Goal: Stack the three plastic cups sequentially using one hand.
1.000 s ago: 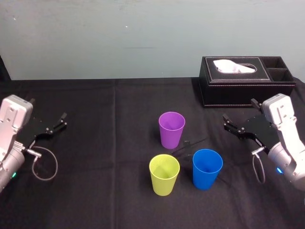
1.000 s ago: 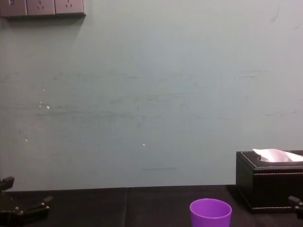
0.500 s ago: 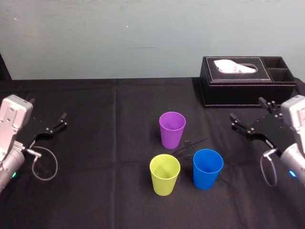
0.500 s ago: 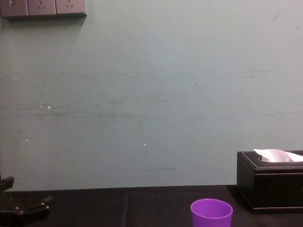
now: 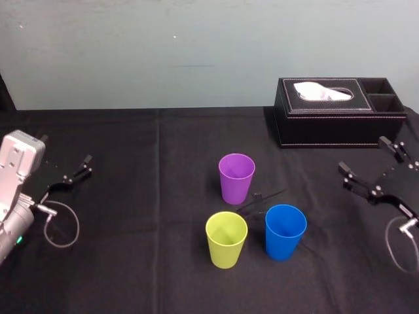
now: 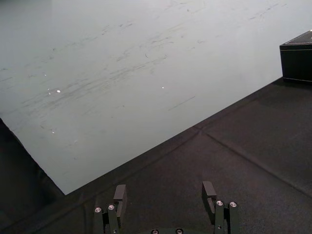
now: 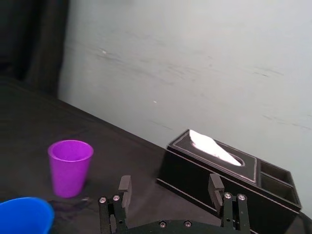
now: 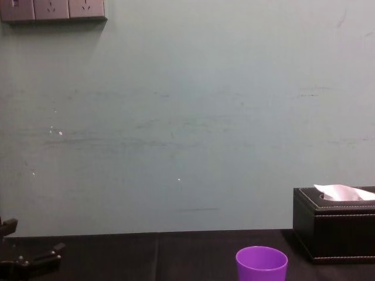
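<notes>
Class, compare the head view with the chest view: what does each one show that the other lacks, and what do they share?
Head view's own: the yellow-green cup, the blue cup and the open right pincer near the table's right edge. Chest view's own: wall sockets at the upper left. Shared: the purple cup, the black tissue box, the black table and the left pincer, parked open at the left.

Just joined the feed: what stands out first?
Three smooth plastic cups stand upright and apart at centre: purple cup behind, yellow-green cup front left, blue cup front right. A black tissue box sits far right. The left pincer and right pincer hang open at the sides.
</notes>
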